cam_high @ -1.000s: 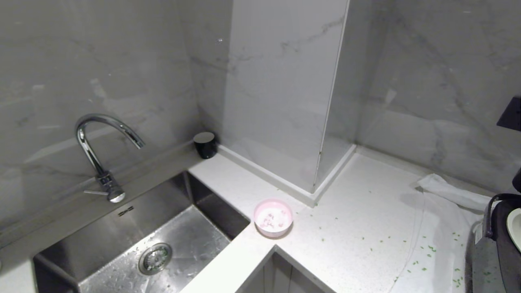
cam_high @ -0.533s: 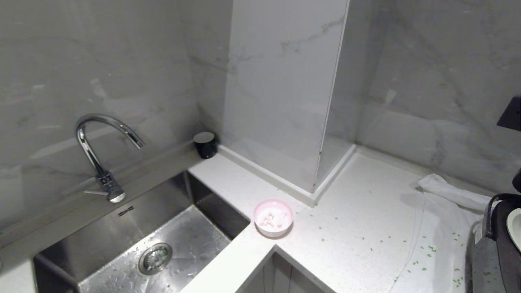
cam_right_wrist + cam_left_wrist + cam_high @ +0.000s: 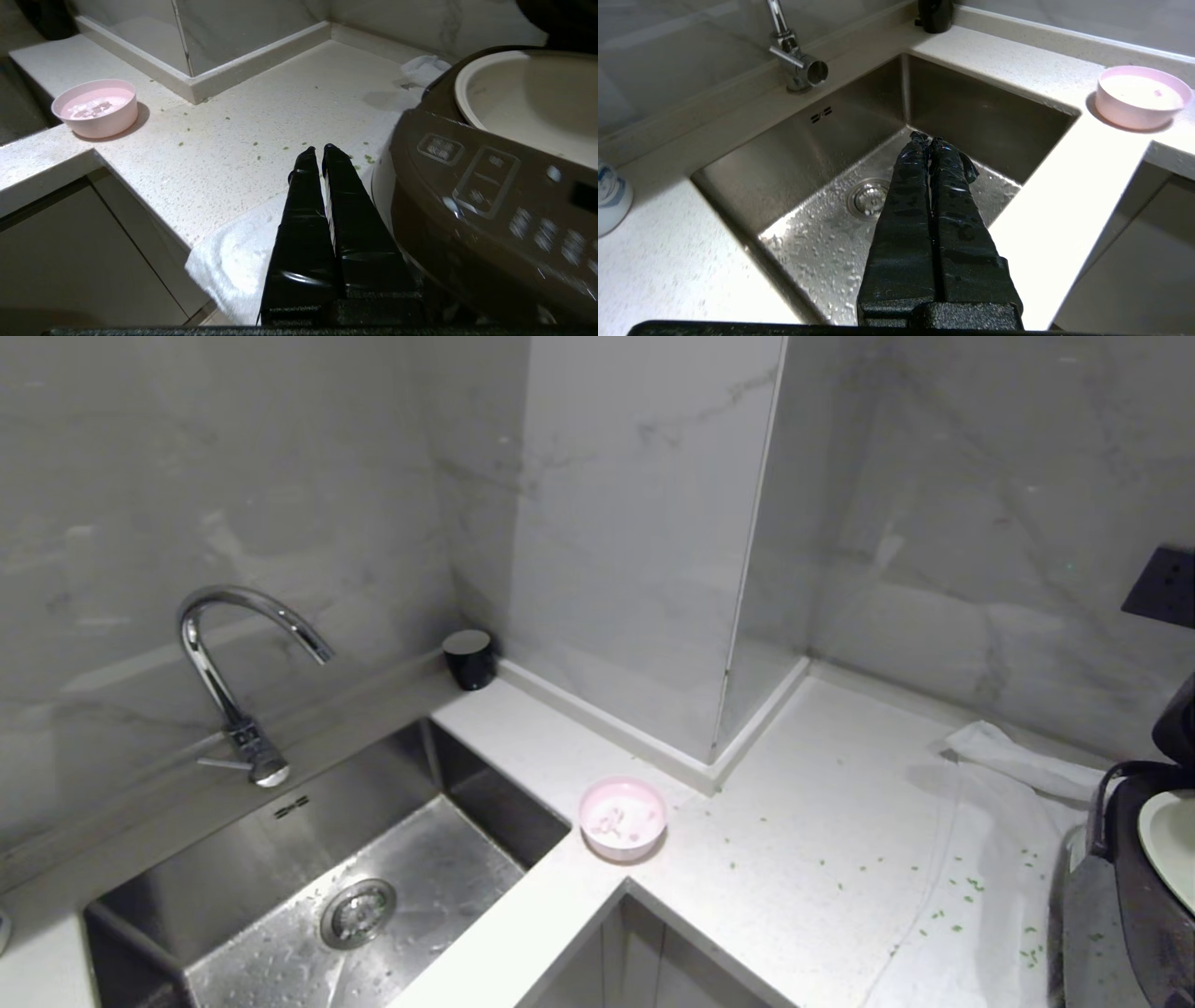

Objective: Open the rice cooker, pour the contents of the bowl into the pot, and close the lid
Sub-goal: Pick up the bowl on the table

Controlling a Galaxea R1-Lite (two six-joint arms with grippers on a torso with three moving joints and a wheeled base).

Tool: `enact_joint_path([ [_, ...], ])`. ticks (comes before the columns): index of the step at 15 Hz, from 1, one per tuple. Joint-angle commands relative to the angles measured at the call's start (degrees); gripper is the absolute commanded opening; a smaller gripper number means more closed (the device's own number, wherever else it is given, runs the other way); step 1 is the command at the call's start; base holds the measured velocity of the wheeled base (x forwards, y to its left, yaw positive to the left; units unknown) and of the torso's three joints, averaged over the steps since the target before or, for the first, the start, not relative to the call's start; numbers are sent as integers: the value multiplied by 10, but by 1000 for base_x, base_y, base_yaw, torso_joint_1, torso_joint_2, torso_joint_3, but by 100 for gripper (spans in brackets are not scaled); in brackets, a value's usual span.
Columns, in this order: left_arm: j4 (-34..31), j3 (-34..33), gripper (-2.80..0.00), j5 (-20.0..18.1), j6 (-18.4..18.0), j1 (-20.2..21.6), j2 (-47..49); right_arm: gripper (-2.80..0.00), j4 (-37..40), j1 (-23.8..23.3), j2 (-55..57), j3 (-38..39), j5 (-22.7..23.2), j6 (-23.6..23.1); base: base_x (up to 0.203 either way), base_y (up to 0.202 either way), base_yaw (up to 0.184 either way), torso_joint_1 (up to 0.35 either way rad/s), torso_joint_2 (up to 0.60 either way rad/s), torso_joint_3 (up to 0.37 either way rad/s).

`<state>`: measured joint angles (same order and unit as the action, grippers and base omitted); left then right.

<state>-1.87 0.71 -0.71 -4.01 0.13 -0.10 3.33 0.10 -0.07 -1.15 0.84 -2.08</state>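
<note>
Beside the sink [image 3: 308, 859] stand one tap [image 3: 233, 672], one black cup [image 3: 469, 658] and one pink bowl [image 3: 623, 819]. Right of the sink: one rice cooker [image 3: 490, 210], one white cloth [image 3: 1013, 761].

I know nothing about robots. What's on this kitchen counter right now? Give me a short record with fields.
bowl: pink bowl sits on the white counter by the sink corner, a few pinkish bits inside
rice cooker: rice cooker stands open at the right, on a white cloth
pot: cream pot in the cooker, nothing visible inside
left gripper: left gripper over the sink, jaws shut, empty
right gripper: right gripper beside the cooker's front, jaws shut, empty
extras: faucet, black cup, green specks scattered on the counter
</note>
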Motion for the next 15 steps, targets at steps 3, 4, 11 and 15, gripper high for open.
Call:
enact_joint_path([
  [3,-2,0,-280,-1,0,0,-1,-280,-9,0,0,3,1,1,-40,0,1,-2,1,-1],
  [4,-2,0,-280,-1,-1,0,-1,-280,-9,0,1,3,0,3,0,0,0,0,0,0],
  [11,-2,0,-280,-1,0,0,-1,-280,-9,0,1,3,0,3,0,0,0,0,0,0],
  [15,-2,0,-280,-1,1,0,-1,-280,-9,0,1,3,0,3,-3,-1,-44,1,1,0],
])
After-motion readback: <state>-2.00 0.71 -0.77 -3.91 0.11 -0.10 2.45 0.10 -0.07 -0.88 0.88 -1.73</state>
